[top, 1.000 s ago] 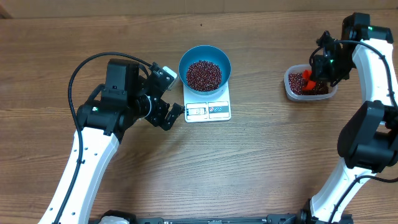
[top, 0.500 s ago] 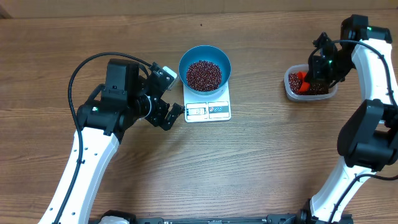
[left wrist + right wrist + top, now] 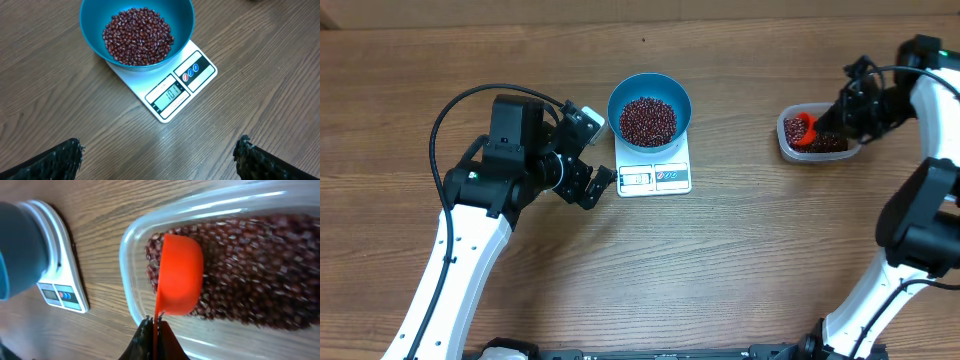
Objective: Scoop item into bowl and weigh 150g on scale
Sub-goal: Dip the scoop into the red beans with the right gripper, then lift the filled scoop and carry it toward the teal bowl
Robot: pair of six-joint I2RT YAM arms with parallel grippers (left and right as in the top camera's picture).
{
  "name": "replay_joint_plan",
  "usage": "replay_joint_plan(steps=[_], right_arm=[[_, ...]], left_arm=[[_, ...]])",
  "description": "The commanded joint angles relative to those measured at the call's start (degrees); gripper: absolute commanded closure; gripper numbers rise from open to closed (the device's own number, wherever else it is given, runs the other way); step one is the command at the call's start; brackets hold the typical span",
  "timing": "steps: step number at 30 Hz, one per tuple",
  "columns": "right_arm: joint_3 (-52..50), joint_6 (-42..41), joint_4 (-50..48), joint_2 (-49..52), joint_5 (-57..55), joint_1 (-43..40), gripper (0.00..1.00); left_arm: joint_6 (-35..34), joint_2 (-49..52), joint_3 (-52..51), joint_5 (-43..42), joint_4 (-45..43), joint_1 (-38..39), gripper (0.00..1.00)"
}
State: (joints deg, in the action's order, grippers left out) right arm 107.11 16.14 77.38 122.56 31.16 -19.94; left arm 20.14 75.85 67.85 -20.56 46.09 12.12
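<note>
Brown wood-grain table point(image 3: 720, 260), evenly lit

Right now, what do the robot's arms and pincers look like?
Both the left arm and right arm have smooth white shells with chunky black joints. A thin black cable loops over the left one. The left pincer and right pincer are black two-fingered claws.

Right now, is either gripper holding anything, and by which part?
The right gripper is shut on the red scoop, by its handle; the cup sits in the clear tub of beans. The left gripper is open, holding nothing.
</note>
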Motion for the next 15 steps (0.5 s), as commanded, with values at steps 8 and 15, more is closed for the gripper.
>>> replay_joint_plan(steps=[8,15], right_arm=[[-0.2,3.9,3.0,0.7,14.9,-11.0,0.96],[-0.2,9.1,6.1,0.7,24.6,-14.7,0.96]], left_arm=[[1.3,-0.2,0.5,0.2,0.0,0.0,0.0],[1.3,-0.2,0.5,0.2,0.0,0.0,0.01]])
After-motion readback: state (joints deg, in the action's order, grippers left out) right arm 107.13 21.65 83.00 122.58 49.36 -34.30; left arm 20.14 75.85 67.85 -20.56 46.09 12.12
